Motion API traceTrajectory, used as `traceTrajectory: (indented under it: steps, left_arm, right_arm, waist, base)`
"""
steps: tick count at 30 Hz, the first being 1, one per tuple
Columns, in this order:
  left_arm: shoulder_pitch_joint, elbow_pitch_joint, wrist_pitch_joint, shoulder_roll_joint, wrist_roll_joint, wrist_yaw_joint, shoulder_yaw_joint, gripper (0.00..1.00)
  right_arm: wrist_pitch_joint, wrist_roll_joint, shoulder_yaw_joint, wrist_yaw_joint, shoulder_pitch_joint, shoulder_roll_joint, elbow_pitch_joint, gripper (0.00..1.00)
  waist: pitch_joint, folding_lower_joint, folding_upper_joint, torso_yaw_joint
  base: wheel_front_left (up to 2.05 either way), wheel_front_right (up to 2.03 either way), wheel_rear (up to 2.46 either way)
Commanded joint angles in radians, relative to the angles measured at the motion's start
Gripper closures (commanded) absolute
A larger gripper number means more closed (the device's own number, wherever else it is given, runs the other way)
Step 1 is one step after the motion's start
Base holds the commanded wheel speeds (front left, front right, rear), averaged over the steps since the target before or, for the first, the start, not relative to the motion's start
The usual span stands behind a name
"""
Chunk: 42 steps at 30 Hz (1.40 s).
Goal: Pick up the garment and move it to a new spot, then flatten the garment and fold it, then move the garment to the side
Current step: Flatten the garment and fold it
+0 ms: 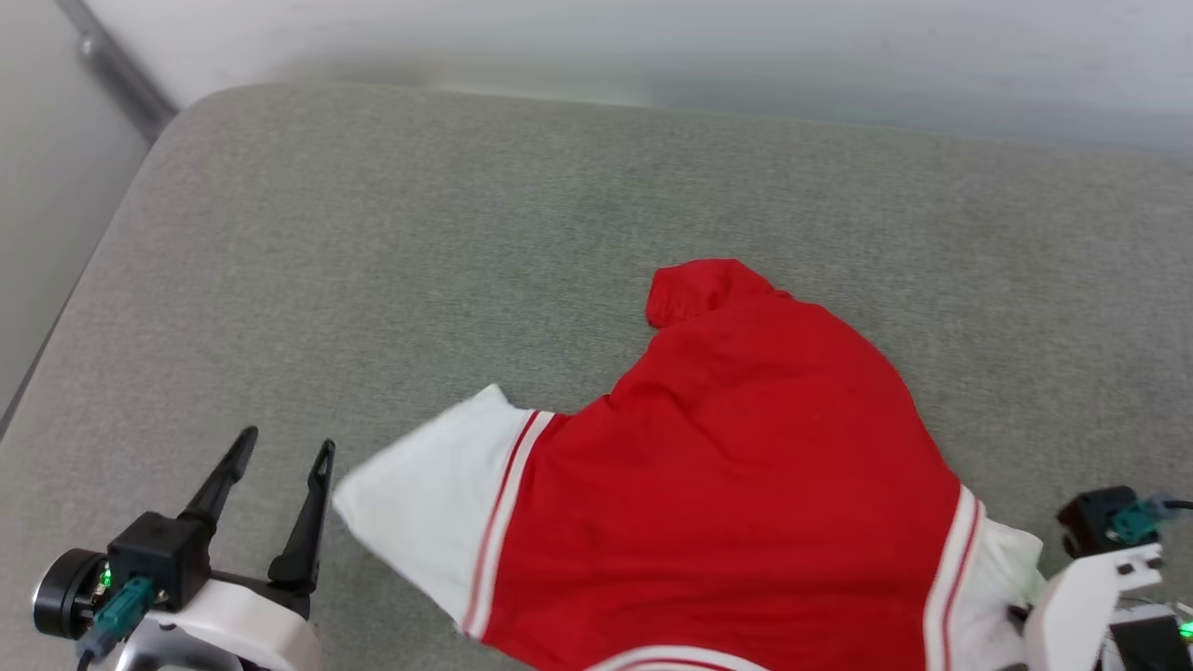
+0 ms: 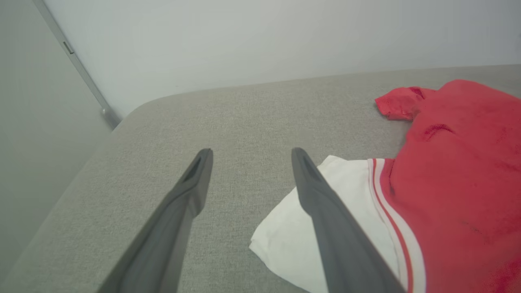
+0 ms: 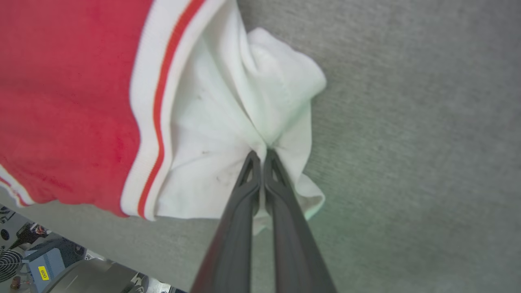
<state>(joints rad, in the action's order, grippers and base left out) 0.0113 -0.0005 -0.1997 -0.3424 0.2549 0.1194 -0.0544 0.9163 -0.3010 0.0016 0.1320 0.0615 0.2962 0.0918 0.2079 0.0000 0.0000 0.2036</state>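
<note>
There's the garment [image 1: 746, 485] lying plain red side up on the grey cushion [image 1: 466, 233], one red corner flipped over at the far edge; left white sleeve (striped trim at its seam) flat; right sleeve bunched into tight puckers.

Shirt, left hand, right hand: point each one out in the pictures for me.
shirt [image 1: 746, 466], head view, on its red body.
left hand [image 2: 251, 151], left wrist view, midway between its open fingertips.
right hand [image 3: 261, 153], right wrist view, between fingertips pinching the shirt.
</note>
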Motion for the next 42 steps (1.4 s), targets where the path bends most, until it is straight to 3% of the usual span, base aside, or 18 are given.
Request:
traceTrajectory:
  steps: [1,7,12,16,24,33,39,40,42]
  left_arm:
    - [0.011,-0.007,0.044,-0.024,0.024,0.004,-0.009,0.0]
    - [0.052,-0.063,0.351,-0.128,0.144,0.008,-0.045,0.0]
    - [0.078,-0.17,0.648,-0.163,0.275,-0.016,-0.042,0.0]
    - [0.086,-0.238,0.784,-0.191,0.305,-0.035,-0.056,0.0]
    - [0.069,-0.234,0.889,-0.235,0.279,-0.039,-0.104,0.0]
    - [0.017,-0.124,0.879,-0.222,0.214,-0.059,-0.152,0.0]
    - [0.009,-0.084,0.884,-0.198,0.233,-0.038,-0.194,0.0]
    - [0.009,-0.08,0.889,-0.193,0.24,-0.033,-0.204,0.05]
    - [0.006,-0.075,0.897,-0.177,0.256,-0.024,-0.226,1.0]
  right_arm:
    - [0.011,0.009,-0.029,-0.002,0.032,0.015,0.01,1.0]
    - [0.037,0.011,-0.094,-0.002,0.056,0.016,0.118,1.0]
    - [0.049,0.01,-0.096,-0.002,0.046,-0.002,0.168,1.0]
    - [0.047,0.009,-0.084,-0.002,0.039,-0.022,0.18,1.0]
    - [0.032,0.01,-0.077,-0.002,0.026,-0.03,0.17,1.0]
    - [0.027,0.01,-0.063,-0.002,0.021,-0.04,0.167,1.0]
    - [0.027,0.01,-0.063,-0.002,0.02,-0.037,0.173,1.0]
    - [0.026,0.009,-0.064,-0.002,0.021,-0.036,0.173,1.0]
    - [0.026,0.009,-0.064,-0.002,0.021,-0.035,0.174,1.0]
  waist:
    - [-0.006,0.0,0.0,-0.021]
    - [0.012,0.0,0.0,-0.067]
    - [0.042,0.0,0.0,-0.094]
    - [0.066,0.0,0.0,-0.107]
    - [0.097,0.0,0.0,-0.116]
    - [0.123,0.0,0.0,-0.121]
    - [0.138,0.0,0.0,-0.124]
    - [0.141,0.0,0.0,-0.124]
    - [0.144,0.0,0.0,-0.123]
  base:
    - [0.0,0.0,0.0]
    - [0.0,0.0,0.0]
    - [0.0,0.0,0.0]
    - [0.0,0.0,0.0]
    - [0.0,0.0,0.0]
    - [0.0,0.0,0.0]
    - [0.0,0.0,0.0]
    - [0.0,0.0,0.0]
    - [0.0,0.0,0.0]
